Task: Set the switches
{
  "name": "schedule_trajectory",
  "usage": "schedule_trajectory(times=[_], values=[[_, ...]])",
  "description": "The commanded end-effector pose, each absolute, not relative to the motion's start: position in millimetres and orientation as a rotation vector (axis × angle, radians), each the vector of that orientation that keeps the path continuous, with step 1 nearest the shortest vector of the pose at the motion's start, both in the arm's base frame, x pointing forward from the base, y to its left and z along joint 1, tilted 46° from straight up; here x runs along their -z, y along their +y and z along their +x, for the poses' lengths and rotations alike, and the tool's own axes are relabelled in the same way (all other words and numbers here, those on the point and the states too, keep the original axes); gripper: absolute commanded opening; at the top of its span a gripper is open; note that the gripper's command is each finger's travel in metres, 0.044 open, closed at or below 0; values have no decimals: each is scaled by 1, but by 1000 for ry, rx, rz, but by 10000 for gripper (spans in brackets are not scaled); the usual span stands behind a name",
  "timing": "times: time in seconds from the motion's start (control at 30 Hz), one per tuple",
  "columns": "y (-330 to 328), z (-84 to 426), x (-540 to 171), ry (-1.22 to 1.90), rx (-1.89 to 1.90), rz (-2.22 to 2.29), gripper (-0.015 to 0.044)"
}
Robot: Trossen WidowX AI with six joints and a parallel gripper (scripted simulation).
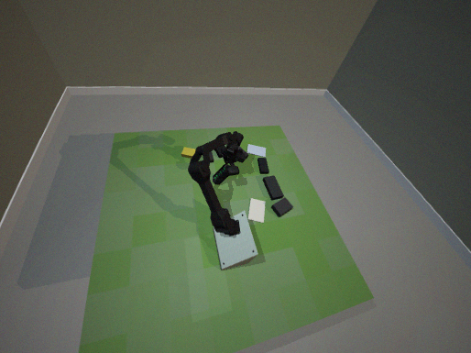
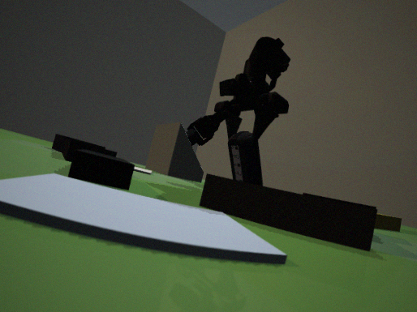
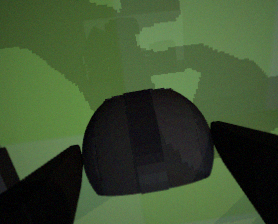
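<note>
The dark grey controller unit (image 1: pixel 220 175) (image 2: pixel 251 160) (image 3: pixel 147 145) is tipped up on end, slightly tilted. Its switch side, with small green marks, faces the top view. A pale label strip (image 2: pixel 237 162) with small squares runs down its other side; I cannot read the squares reliably. My gripper (image 2: pixel 244 137) (image 3: pixel 146 141) is shut on the unit's upper end, one finger against each side in the wrist view. The unit's lower end is hidden behind a dark block in the exterior view, so I cannot tell whether it touches the bench.
A pale blue plate (image 1: pixel 257 150) (image 2: pixel 122 217) and dark blocks (image 1: pixel 263 165) (image 1: pixel 273 187) (image 1: pixel 282 207) lie on the unit's right in the top view. A cream plate (image 1: pixel 257 210) lies near the arm's base plate (image 1: pixel 238 249). A yellow block (image 1: pixel 188 152) (image 2: pixel 389 222) is at the back left.
</note>
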State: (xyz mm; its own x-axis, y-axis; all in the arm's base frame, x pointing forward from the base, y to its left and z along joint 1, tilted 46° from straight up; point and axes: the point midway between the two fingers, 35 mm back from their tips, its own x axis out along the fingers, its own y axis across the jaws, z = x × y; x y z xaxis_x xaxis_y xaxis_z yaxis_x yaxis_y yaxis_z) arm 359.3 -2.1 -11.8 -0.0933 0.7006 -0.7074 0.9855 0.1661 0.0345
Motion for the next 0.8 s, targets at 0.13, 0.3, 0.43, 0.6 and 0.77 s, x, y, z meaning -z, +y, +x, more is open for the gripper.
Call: schedule_trajectory(times=[0.13,0.3,0.43,0.6,0.77], values=[[-3,359,21,1869,624,1584,338],[-4,359,24,1869,624,1584,338],[-5,359,27,1869,624,1584,338],[-6,360,31,1869,624,1584,338],[-8,360,35,1868,624,1584,338]])
